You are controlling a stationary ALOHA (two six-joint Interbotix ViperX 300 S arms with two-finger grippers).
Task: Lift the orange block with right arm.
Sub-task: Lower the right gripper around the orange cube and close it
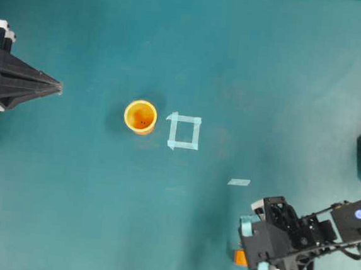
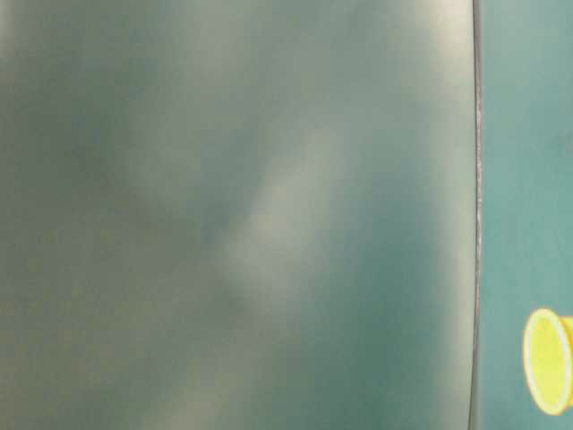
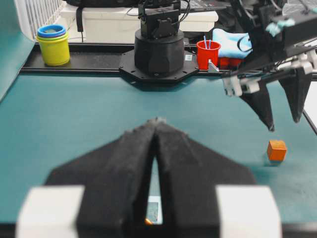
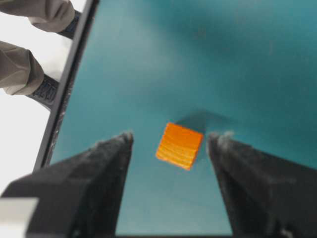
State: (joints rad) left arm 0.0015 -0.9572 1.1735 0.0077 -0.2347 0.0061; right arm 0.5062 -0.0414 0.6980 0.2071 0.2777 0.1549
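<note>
The right arm's gripper (image 4: 171, 136) has its jaws spread wide with nothing in them; seen from its own wrist, the orange block (image 4: 180, 145) sits on the teal surface in the gap between the two dark fingertips, touching neither, its shadow falling just behind it; from the other arm's camera the same gripper (image 3: 285, 121) hangs with its fingertips above the block (image 3: 277, 150) and clear of it; the block rests flat on the bench (image 1: 250, 65), near the bottom right corner in the overhead view, where only a sliver of it (image 1: 240, 257) shows beside the right arm (image 1: 298, 240), which covers the rest.

The left gripper (image 3: 156, 124) lies at the far left edge of the bench; its jaws are pressed together to a point and hold nothing.

Near the middle of the bench stands a round orange-yellow cup (image 1: 140, 116), upright, well apart from the block; just beside it, a square outline of pale tape (image 1: 184, 131) is stuck to the surface, and a short strip of the same tape (image 1: 239, 182) lies between that square and the right arm.

Beyond the bench's far rail, a stack of yellow and blue cups (image 3: 53, 43) and a red cup (image 3: 208, 53) stand on a dark ledge; the table-level view is mostly a blur, with only the cup's edge (image 2: 548, 360) at its right side.
</note>
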